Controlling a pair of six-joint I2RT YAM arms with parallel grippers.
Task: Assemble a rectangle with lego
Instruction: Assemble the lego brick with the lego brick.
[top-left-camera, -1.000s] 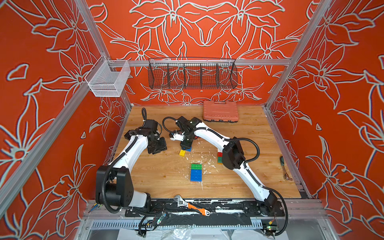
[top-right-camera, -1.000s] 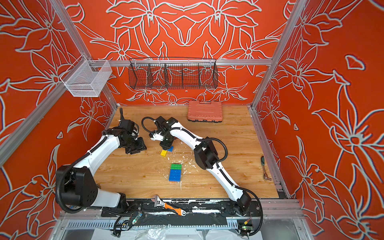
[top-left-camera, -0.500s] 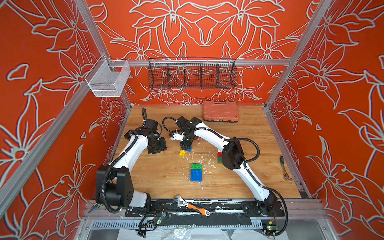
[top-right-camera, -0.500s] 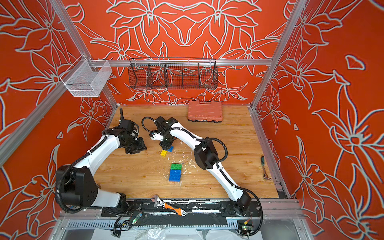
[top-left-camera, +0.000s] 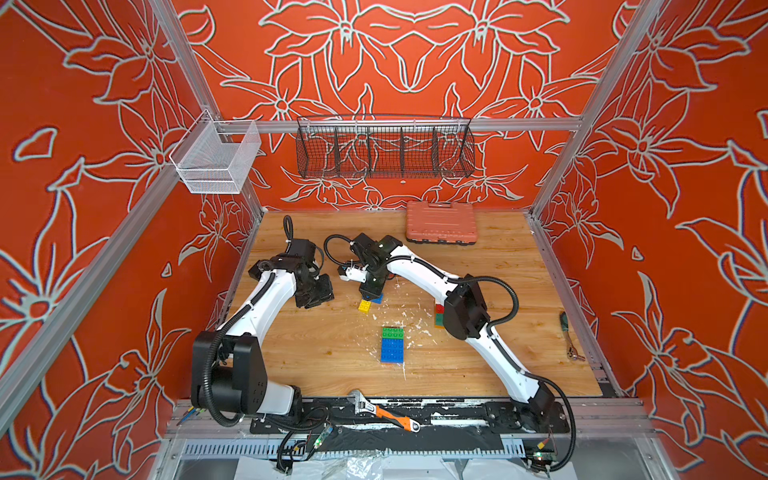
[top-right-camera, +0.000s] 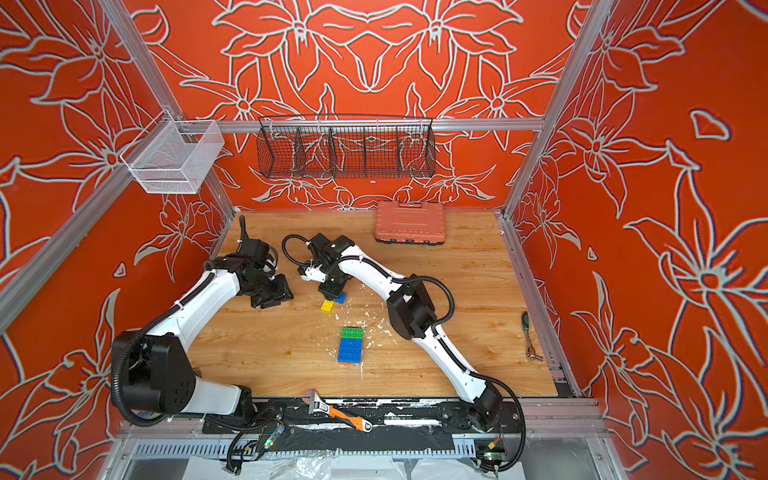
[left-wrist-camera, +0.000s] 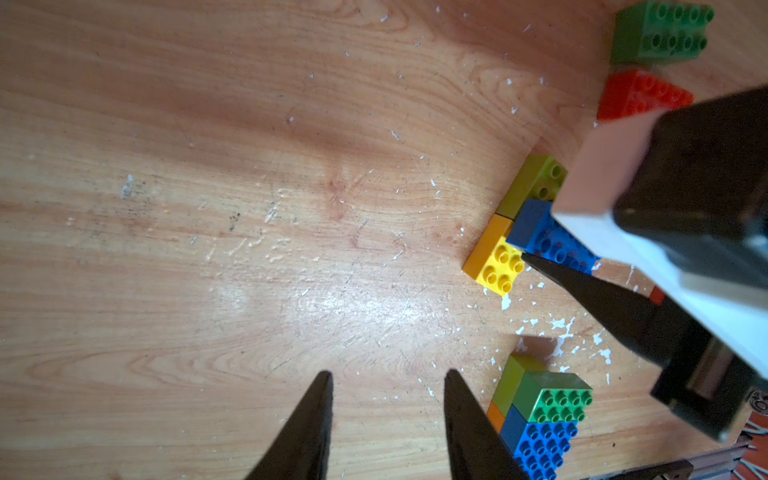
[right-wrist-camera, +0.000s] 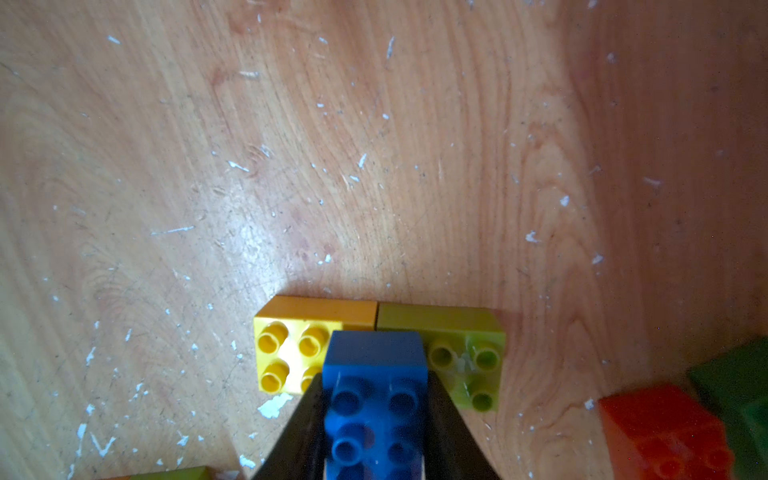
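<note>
The blue brick (right-wrist-camera: 376, 399) is gripped by the right hand (right-wrist-camera: 375, 380), one finger on each long side, studs up. It sits over the seam where the yellow brick (right-wrist-camera: 286, 353) and the lime brick (right-wrist-camera: 465, 361) meet end to end on the tabletop (right-wrist-camera: 374, 166). I cannot tell whether it is pressed onto their studs or just above them. In both top views this group lies left of the tabletop's middle, with the yellow brick (top-left-camera: 365, 306) showing beside the right hand (top-left-camera: 371, 291).

Near it, toward the front edge, lies the block (top-left-camera: 392, 345), green on top at its far end and blue at its near end. The left wrist view shows a lime and orange layer under it. To the right of the group a red brick (left-wrist-camera: 640, 95) and a green brick (left-wrist-camera: 660, 37) lie just beside each other. In a top view they are partly hidden by the right arm's elbow.

The left hand (left-wrist-camera: 388, 374) is open, with nothing between its fingers. It hangs over bare wood to the left of the yellow brick, apart from it. White flecks are scattered on the wood around the bricks.

Farther out, a case (top-left-camera: 441, 227) lies flat at the back of the tabletop. A ratchet (top-left-camera: 570, 336) lies near the right edge, well apart from the bricks. A wrench (top-left-camera: 384, 413) rests on the black rail in front. On the back rail hang a black wire basket (top-left-camera: 384, 147) and, at the left corner, a white mesh basket (top-left-camera: 216, 160)
</note>
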